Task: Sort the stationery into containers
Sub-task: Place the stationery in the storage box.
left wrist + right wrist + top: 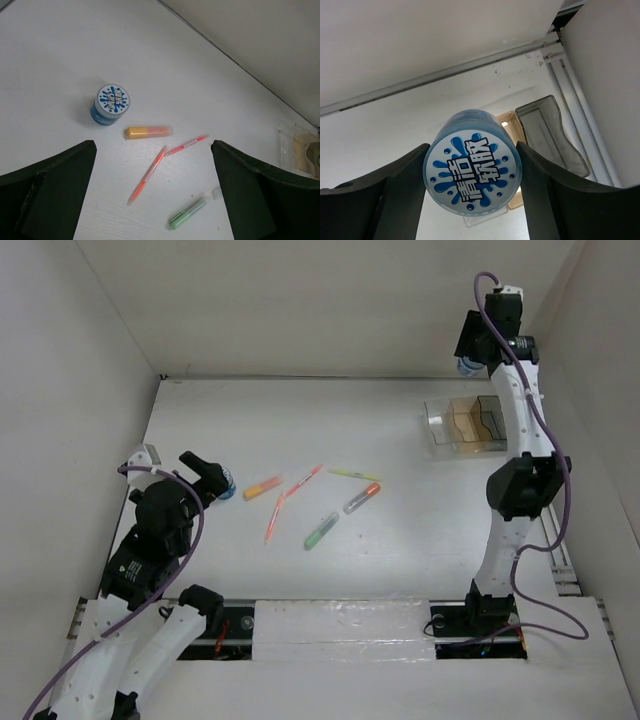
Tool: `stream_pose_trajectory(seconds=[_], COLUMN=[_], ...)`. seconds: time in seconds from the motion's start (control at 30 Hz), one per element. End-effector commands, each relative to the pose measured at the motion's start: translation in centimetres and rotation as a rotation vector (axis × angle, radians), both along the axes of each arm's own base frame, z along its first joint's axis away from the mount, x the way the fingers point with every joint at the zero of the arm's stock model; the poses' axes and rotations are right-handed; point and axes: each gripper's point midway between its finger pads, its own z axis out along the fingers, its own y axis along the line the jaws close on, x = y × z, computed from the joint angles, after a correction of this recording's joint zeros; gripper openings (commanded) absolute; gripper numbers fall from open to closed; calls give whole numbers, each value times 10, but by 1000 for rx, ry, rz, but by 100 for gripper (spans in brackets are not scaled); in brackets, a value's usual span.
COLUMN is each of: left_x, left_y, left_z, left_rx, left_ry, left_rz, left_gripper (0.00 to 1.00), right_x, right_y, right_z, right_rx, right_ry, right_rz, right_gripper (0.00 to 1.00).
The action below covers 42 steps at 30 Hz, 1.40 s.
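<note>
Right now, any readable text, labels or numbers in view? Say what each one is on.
"清洁软胶": white characters on the blue-splash lid of the round pot clamped in the right gripper.
Other round pot, left wrist view: same style of lid print, too small to read.
Orange marker, green marker, thin orange pen: no legible print.
Clear organiser: no markings seen.
</note>
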Motion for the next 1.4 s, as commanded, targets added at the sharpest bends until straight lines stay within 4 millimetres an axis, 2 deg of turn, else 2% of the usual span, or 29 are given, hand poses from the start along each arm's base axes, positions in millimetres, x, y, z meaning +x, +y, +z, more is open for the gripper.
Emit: stream_pose_trajectory(seconds=[0.0,0.03,0.07,0.1,0.17,0.2,0.27,0.3,0.33,0.43,0.53,0.57,0.6,0.63,0.67,0.8,0.87,0.9,0.93,1.0,1.03,1.07,1.17,1.23,1.37], left_x=[5,5,5,5,6,6,5,5,5,5,5,5,5,5,6,7,7,7,9,9,9,9,9,9,9], left_y=[-4,-5,-5,-5,-7,-7,-9,-11,-10,-12,-12,-12,-12,-12,-12,-14,-14,-14,-15,-15,-15,-15,-15,-15,-16], left_z=[13,12,12,12,14,14,18,13,13,13,13,13,13,13,15,13,13,13,11,11,11,11,11,11,11], left_rx=[1,-2,7,7,1,1,0,0,9,6,6,6,6,15,12,12,12,12,16,16,16,16,16,16,13], left_ry=[-42,-41,-40,-40,-48,-48,-62,-52,-51,-50,-50,-50,-50,-49,-58,-48,-48,-48,-40,-40,-40,-40,-40,-40,-39], left_rz=[-21,-30,-32,-32,-41,-41,-56,-66,-68,-77,-77,-77,-77,-80,-80,-89,-89,-89,-89,-89,-89,-89,-89,-89,-97], left_gripper=[100,100,100,100,100,100,100,100,100,100,100,100,100,100,100,100,100,100,100,100,100,100,100,100,100], right_x=[4,4,8,6,7,11,11,18,16,18,22,19,19,15,15,16,18,22,25,29,31,33,37,37,37], right_y=[-4,-4,-4,-4,-4,-4,-7,-9,-8,-14,-19,-19,-22,-22,-18,-14,2,8,12,26,25,33,38,39,42], right_z=[4,4,-9,-4,-12,-22,-23,-25,-36,-41,-29,-32,-21,-27,-32,-26,-35,-30,-37,-32,-40,-47,-58,-58,-72], right_rx=[-2,-1,-1,8,8,8,15,31,55,96,110,110,133,134,143,160,145,145,136,123,120,121,122,122,108], right_ry=[1,-6,-2,-23,-22,-17,-35,-61,-49,-91,-141,-137,-184,-169,-182,-201,-160,-168,-149,-159,-146,-133,-119,-118,-105], right_rz=[-31,-31,-31,-36,-36,-36,-35,-19,-5,-4,12,12,1,0,21,37,84,94,108,131,122,135,143,143,144], right_gripper=[0,0,0,0,0,0,0,0,0,0,0,0,0,0,0,0,0,0,0,0,0,0,0,0,0])
